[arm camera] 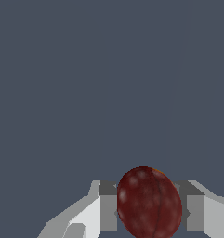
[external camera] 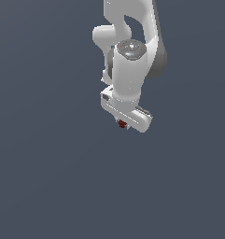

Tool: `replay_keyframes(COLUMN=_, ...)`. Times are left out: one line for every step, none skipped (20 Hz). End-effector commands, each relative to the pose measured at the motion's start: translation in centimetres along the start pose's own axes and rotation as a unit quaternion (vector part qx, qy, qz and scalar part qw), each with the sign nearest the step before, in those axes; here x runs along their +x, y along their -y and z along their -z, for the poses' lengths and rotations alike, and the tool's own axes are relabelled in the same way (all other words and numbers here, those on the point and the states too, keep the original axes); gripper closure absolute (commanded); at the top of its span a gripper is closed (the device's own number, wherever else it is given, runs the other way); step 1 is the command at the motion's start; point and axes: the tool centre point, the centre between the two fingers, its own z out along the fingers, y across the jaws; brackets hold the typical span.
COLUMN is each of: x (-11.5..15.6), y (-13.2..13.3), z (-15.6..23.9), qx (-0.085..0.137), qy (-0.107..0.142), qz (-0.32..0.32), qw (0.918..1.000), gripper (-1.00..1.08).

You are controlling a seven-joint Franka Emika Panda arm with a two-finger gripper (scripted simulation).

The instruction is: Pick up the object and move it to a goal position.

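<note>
Exterior view: the gripper points down, with the ball peeking out at about 7 o'clock under it. Wrist view: the ball sits pinched between both fingers, jaws nearly closed. Looks like the carry step; next is holding steady toward the goal.

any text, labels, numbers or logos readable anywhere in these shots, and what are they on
None: no readable text in either view.
The white arm and gripper carry no lettering, logo or number.
The dark red ball between the fingers shows only mottled skin and a seam line, no label.
The dark grey surface is plain, with no markings.
</note>
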Motion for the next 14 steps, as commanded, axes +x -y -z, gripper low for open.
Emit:
replay_keyframes(x=0.6, y=0.7, z=2.4, qx=0.0, qy=0.0, qz=0.0, qw=1.0, gripper=1.08)
replay_keyframes(x=0.9, y=1.0, z=3.3, qx=0.0, qy=0.0, qz=0.0, qw=1.0, gripper=1.08)
replay_keyframes(x=1.2, y=1.3, z=4.2, qx=0.0, qy=0.0, qz=0.0, qw=1.0, gripper=1.08)
replay_keyframes(x=1.4, y=1.6, z=5.0, qx=0.0, qy=0.0, qz=0.0, qw=1.0, gripper=1.08)
replay_keyframes(x=1.7, y=1.9, z=5.8, qx=0.0, qy=0.0, qz=0.0, qw=1.0, gripper=1.08)
replay_keyframes(x=1.9, y=2.1, z=6.6, qx=0.0, qy=0.0, qz=0.0, qw=1.0, gripper=1.08)
replay_keyframes(x=2.1, y=2.4, z=7.4, qx=0.0, qy=0.0, qz=0.0, qw=1.0, gripper=1.08)
replay_keyframes(x=2.3, y=2.6, z=8.1, qx=0.0, qy=0.0, qz=0.0, qw=1.0, gripper=1.08)
replay_keyframes(x=2.5, y=2.9, z=8.9, qx=0.0, qy=0.0, qz=0.0, qw=1.0, gripper=1.08)
replay_keyframes(x=2.8, y=3.1, z=9.5, qx=0.0, qy=0.0, qz=0.0, qw=1.0, gripper=1.08)
replay_keyframes(x=3.0, y=3.3, z=10.2, qx=0.0, qy=0.0, qz=0.0, qw=1.0, gripper=1.08)
replay_keyframes(x=3.2, y=3.6, z=10.9, qx=0.0, qy=0.0, qz=0.0, qw=1.0, gripper=1.08)
replay_keyframes(x=3.3, y=3.8, z=11.5, qx=0.0, qy=0.001, qz=0.0, qw=1.0, gripper=1.08)
replay_keyframes(x=3.5, y=4.0, z=12.1, qx=0.0, qy=0.001, qz=0.0, qw=1.0, gripper=1.08)
